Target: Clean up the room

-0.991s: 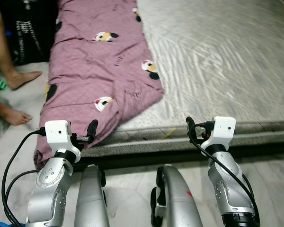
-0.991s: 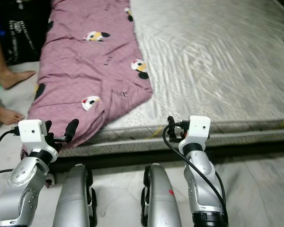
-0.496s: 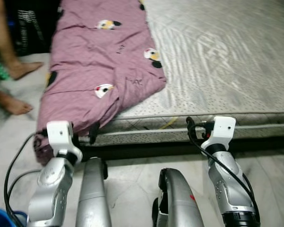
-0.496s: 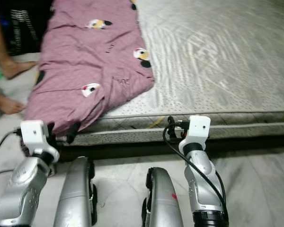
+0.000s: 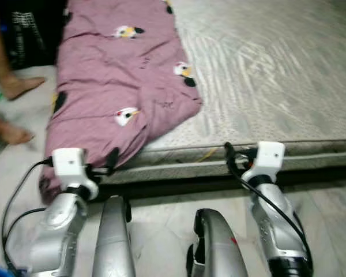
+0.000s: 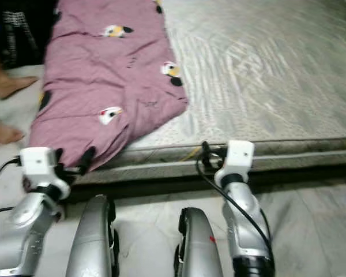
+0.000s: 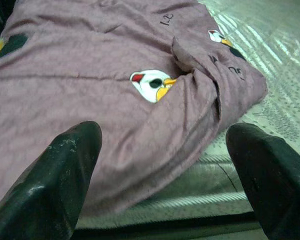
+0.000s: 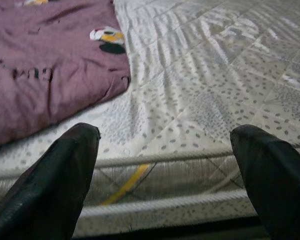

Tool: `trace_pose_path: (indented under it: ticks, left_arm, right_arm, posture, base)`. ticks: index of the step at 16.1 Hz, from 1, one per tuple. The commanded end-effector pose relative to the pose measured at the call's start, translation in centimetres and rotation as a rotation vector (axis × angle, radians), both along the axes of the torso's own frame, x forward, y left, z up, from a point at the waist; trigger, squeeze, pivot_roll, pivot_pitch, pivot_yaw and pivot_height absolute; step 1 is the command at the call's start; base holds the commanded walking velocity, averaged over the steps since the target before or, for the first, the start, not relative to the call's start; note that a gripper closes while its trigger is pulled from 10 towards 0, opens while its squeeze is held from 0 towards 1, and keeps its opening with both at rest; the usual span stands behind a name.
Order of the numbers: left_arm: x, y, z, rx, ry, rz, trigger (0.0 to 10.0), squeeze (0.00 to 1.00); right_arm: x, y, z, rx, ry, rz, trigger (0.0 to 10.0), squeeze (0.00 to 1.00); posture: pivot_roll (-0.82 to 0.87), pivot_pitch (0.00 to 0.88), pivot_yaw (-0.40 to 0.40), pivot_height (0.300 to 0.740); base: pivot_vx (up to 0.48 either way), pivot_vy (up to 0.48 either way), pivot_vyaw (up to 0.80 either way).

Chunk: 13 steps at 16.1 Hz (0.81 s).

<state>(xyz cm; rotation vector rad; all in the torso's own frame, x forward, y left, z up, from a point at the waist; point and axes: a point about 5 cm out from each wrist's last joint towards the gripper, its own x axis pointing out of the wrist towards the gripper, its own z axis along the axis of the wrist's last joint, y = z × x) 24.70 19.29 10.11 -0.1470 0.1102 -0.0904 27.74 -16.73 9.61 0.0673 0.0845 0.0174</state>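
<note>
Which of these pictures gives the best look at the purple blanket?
The left eye view: the blanket shows nearly whole, lying along the mattress and hanging over its edge. The right eye view shows much the same. The left wrist view is close on its folds; the right wrist view catches one corner.

One mauve blanket [image 5: 115, 86], one grey mattress [image 5: 277, 75], two bare feet [image 5: 11, 86], two pincers [image 7: 160, 185].
</note>
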Motion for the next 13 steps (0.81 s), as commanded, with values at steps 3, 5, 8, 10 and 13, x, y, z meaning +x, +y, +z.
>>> trace_pose_path:
  ticks: [3, 5, 8, 10, 13]
  left_arm:
    - [-0.1, -0.8, -0.1, -0.020, -0.002, -0.026, 10.0, 0.00]
    - [-0.1, -0.8, 0.0, -0.022, -0.008, -0.025, 10.0, 0.00]
    - [0.0, -0.8, -0.1, -0.010, 0.001, -0.017, 10.0, 0.00]
    - [-0.1, -0.8, -0.3, -0.012, 0.015, -0.005, 10.0, 0.00]
    - [0.3, 1.0, -1.5, 0.000, 0.079, 0.134, 10.0, 0.00]
  right_arm:
    - [-0.4, -1.1, -0.5, -0.016, 0.024, -0.035, 10.0, 0.00]
    - [-0.4, -1.1, -0.5, -0.015, 0.023, -0.036, 10.0, 0.00]
    - [-0.4, -1.1, -0.5, -0.015, 0.023, -0.039, 10.0, 0.00]
    - [-0.4, -1.1, -0.5, -0.016, 0.023, -0.039, 10.0, 0.00]
    - [-0.9, -1.9, -0.3, -0.063, 0.014, -0.040, 10.0, 0.00]
  posture:
    - [0.01, 0.214, -0.060, 0.589]
    - [0.01, 0.213, -0.059, 0.589]
    - [0.01, 0.213, -0.058, 0.589]
    - [0.01, 0.214, -0.058, 0.589]
    - [0.00, 0.218, -0.062, 0.589]
  base:
    - [0.390, 0.000, 0.00]
    - [0.480, 0.000, 0.00]
    - [0.105, 0.000, 0.00]
    - [0.000, 0.000, 0.00]
    - [0.000, 0.000, 0.00]
